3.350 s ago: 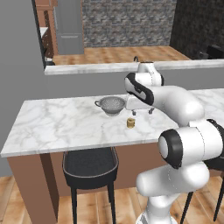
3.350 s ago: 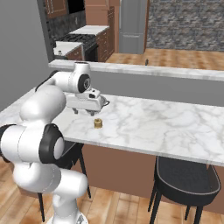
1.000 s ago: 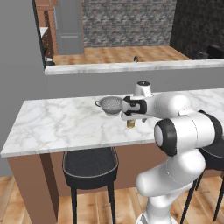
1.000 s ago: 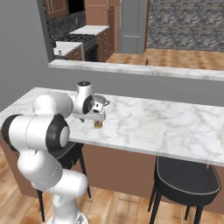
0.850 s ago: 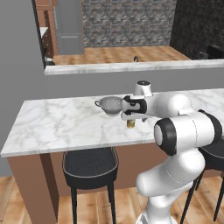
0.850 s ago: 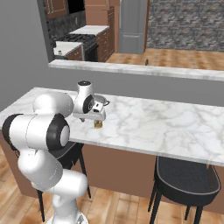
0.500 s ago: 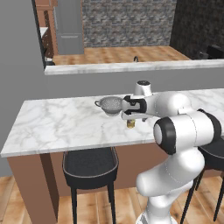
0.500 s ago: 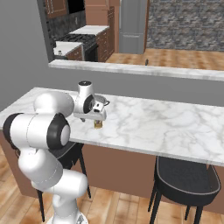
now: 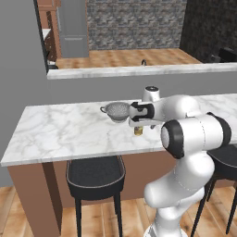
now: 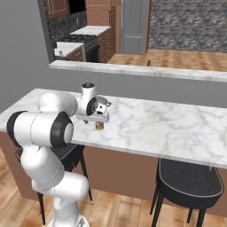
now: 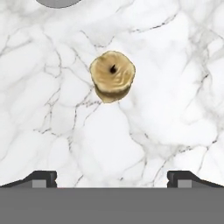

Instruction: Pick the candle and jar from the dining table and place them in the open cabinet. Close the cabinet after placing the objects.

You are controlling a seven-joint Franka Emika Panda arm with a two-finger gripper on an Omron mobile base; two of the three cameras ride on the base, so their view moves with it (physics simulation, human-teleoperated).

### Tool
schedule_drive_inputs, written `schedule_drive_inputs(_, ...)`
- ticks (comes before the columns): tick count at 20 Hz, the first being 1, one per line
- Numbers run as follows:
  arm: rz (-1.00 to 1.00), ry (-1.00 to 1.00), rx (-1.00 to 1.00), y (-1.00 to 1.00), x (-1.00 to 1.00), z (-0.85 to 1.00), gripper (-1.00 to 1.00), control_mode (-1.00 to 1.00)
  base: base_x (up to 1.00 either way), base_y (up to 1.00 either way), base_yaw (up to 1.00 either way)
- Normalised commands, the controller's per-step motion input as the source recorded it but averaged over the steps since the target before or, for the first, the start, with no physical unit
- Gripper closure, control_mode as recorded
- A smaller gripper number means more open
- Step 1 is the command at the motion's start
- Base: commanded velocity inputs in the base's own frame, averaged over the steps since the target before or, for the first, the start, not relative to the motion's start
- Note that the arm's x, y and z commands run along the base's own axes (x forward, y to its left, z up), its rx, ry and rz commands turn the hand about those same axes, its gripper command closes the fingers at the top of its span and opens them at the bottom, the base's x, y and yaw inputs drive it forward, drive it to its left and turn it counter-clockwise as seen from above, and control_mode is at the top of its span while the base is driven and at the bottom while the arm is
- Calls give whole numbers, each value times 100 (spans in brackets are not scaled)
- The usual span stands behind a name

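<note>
The candle (image 11: 112, 75), a squat yellow-gold cylinder with a dark wick, stands on the white marble dining table (image 9: 65, 134). It shows small in the base views, candle (image 9: 138, 131) and candle (image 10: 99, 126), near the table's front edge. My gripper (image 11: 112, 179) hangs above and to one side of it, pointing down, open, fingertips (image 11: 43, 177) wide apart and clear of the wax. From the base, the gripper (image 9: 138, 124) sits close to the candle. The jar and the cabinet are out of view.
A steel colander (image 9: 118, 111) stands just behind the hand, its rim at the top edge of the hand view, colander (image 11: 59, 2). A raised marble ledge (image 9: 139, 71) runs behind the table. Black stools (image 9: 95, 171) stand under the front edge.
Since the oldest frames the arm has swung down and brought the hand low near the candle. Over the last second it has barely moved, jaws still wide.
</note>
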Motion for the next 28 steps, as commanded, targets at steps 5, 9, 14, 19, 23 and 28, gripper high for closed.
schedule_drive_inputs(5, 0, 0, 0, -1, 18, -4, -100, -100, 0, 0, 0)
schedule_drive_inputs(9, 0, 0, 0, 0, 16, -1, -100, -100, 0, 0, 0)
schedule_drive_inputs(14, 0, 0, 0, 0, 20, -2, -100, -100, 0, 0, 0)
schedule_drive_inputs(19, 0, 0, 0, 0, 19, -4, -100, -100, 0, 0, 0)
schedule_drive_inputs(23, 0, 0, 0, 0, 14, -9, -100, -100, 0, 0, 0)
schedule_drive_inputs(28, 0, 0, 0, -1, 10, -12, -100, -100, 0, 0, 0)
